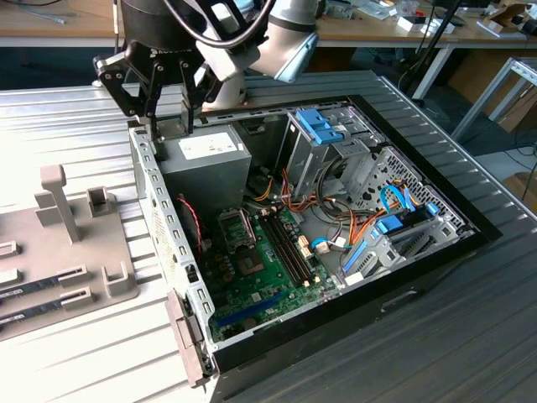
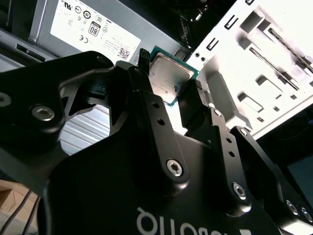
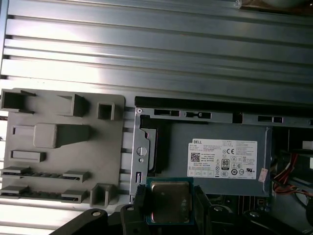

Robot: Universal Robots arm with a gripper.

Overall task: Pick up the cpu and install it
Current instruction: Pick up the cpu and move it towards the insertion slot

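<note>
I see the black multi-link gripper (image 1: 170, 116) hanging over the far corner of the open black desktop computer case (image 1: 158, 220), on the exterior view's left. It is above the far edge of the grey metal power-supply box (image 1: 215, 159) with the white label.

In both wrist views the fingers are clamped on the cpu (image 2: 169, 77) (image 3: 169, 201), a small flat square chip with a silvery metal top and a thin green rim. One black fingertip (image 2: 142, 59) presses on each of two opposite edges. The chip is up in the air, clear of the box below it.

The green motherboard (image 1: 252, 281) lies on the case floor, nearer to the camera than the gripper and lower. The grey plastic parts fixture (image 1: 92, 260) sits on the ribbed silver table (image 1: 75, 117), just beside the case on the exterior view's left.
</note>
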